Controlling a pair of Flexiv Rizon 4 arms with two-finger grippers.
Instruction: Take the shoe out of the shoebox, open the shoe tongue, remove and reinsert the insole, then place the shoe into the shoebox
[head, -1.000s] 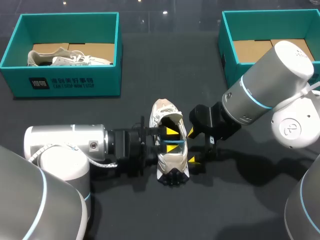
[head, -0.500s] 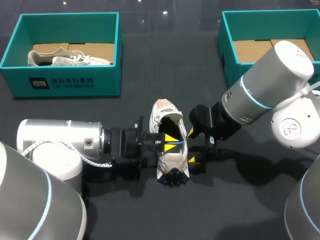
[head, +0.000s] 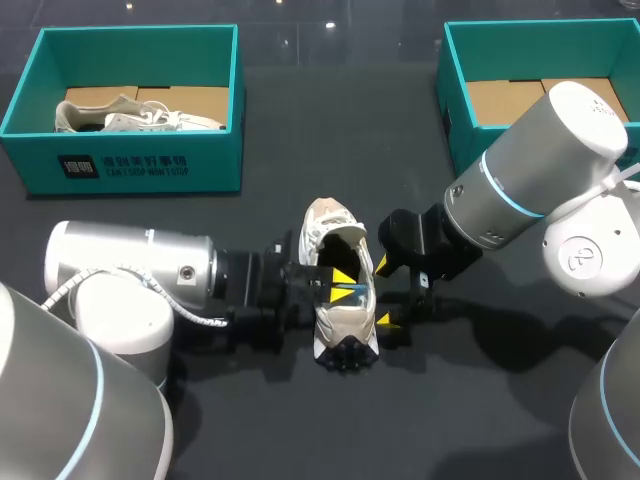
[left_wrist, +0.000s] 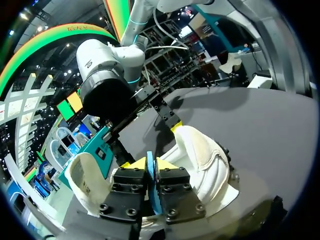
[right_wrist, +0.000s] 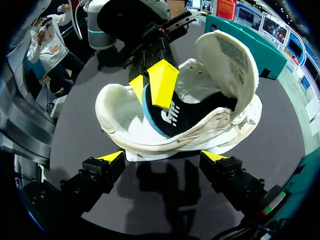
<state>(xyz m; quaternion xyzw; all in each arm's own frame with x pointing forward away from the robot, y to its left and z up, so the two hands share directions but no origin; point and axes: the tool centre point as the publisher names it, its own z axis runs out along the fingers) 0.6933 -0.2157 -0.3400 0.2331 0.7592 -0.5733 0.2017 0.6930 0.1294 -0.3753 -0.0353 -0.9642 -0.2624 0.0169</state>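
Observation:
A white shoe (head: 328, 222) lies on the dark table's middle, tongue (right_wrist: 227, 55) folded up and back. My left gripper (head: 343, 283) comes in from the left and reaches down into the shoe's opening. Its yellow tips are shut on the blue-edged black insole (right_wrist: 175, 117), whose edge (left_wrist: 151, 167) shows between the pads. My right gripper (head: 382, 293) stands open at the shoe's right side. One of its fingers is near the midfoot and the other near the heel, both clear of the shoe (right_wrist: 150, 145). In its own wrist view the right gripper (right_wrist: 162, 157) faces the shoe's side.
A teal shoebox (head: 120, 165) at the back left holds a second white shoe (head: 140, 115). Another teal shoebox (head: 540, 40) stands at the back right, partly hidden by my right arm. The table in front of the shoe is bare.
My left gripper's yellow tips stood apart inside the shoe a second ago and have closed together on the insole. The left arm shifted slightly. The right arm and shoe have not moved.

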